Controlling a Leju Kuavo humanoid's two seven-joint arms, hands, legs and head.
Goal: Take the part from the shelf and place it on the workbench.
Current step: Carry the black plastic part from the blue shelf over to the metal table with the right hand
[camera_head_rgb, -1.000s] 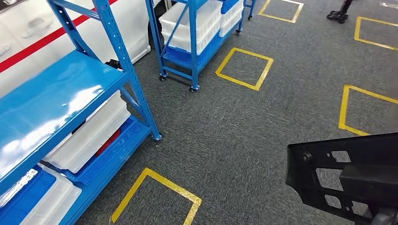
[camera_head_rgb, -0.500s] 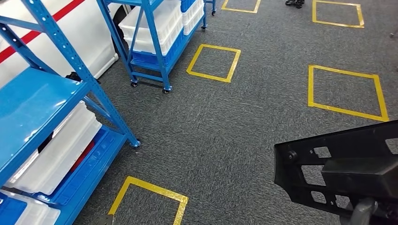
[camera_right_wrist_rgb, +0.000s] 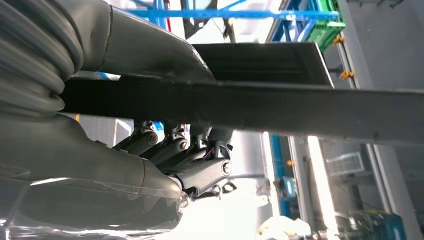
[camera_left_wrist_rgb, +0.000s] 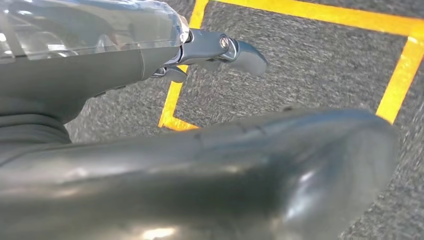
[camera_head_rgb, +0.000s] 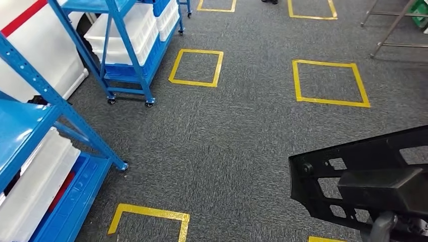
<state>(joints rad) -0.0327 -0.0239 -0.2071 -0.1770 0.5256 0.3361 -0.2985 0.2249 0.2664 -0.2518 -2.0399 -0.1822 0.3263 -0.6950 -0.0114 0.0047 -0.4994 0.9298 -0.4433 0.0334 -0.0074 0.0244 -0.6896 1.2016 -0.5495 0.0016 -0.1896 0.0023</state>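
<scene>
You have the black part [camera_head_rgb: 363,184], a flat bracket with rectangular cutouts. It sits roughly level above the carpet, gripped in the right hand [camera_right_wrist_rgb: 165,150].

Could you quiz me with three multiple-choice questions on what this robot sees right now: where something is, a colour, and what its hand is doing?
1. Where do the white plastic bins sit?
A. on blue metal racks
B. on the floor squares
C. on a table

2. What colour are the taped floor squares?
A. red
B. yellow
C. green

3. What is the right hand doing?
A. hanging open
B. pointing
C. holding the black perforated part

Answers: 1 A, the bins rest on rack shelves. 2 B, yellow tape outlines on grey carpet. 3 C, fingers curl under the part.
</scene>
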